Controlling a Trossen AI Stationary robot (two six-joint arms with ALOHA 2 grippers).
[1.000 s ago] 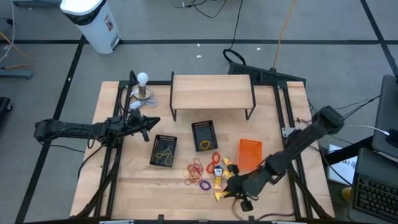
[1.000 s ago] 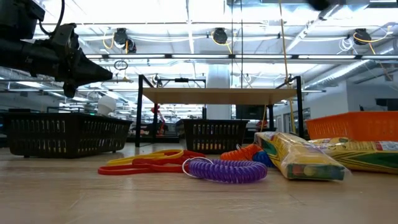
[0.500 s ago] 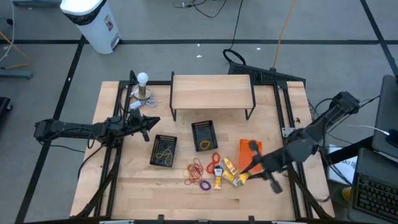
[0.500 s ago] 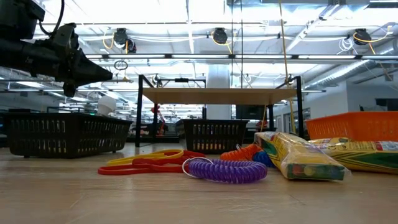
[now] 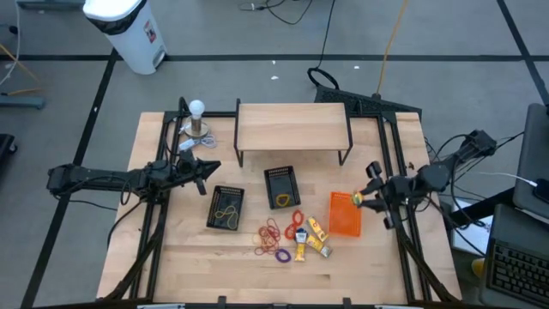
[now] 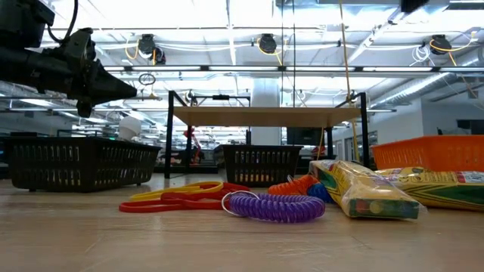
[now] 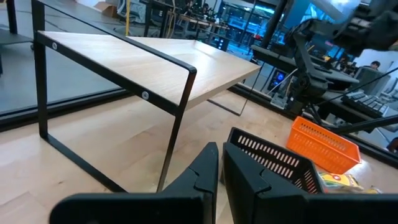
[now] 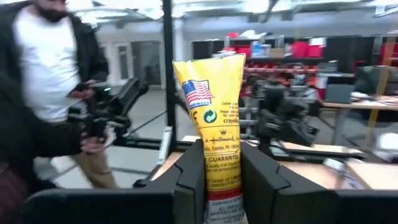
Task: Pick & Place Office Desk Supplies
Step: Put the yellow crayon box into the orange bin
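My right gripper (image 5: 367, 196) hangs over the right edge of the orange basket (image 5: 345, 215), shut on a yellow packet (image 8: 213, 106) with a flag mark and blue-white print. Three more yellow packets (image 5: 310, 240) lie flat on the table beside a heap of red, orange, yellow and purple rubber bands (image 5: 274, 236); in the low view the packets (image 6: 363, 189) sit right of the bands (image 6: 227, 200). My left gripper (image 5: 208, 166) is shut and held in the air left of the black baskets, touching nothing. My right gripper pinches the yellow packet between its two fingers (image 8: 189, 180), near one end (image 8: 217, 186). The rest of the packet sticks out past the fingertips. The fingers point roughly level toward the table's left, and the packet (image 5: 358, 198) is lifted clear of the table.
Two black mesh baskets (image 5: 226, 207) (image 5: 281, 186) stand mid-table; the left one holds yellow bands. A wooden shelf riser (image 5: 292, 129) spans the far side, with a white ball on a metal stand (image 5: 197, 120) to its left. A person stands beyond the table in the right wrist view.
My right gripper has risen from the table's near edge by the packets and swung toward the far right, carrying one yellow packet up clear of the table to the orange basket's right side. The left arm has kept still.
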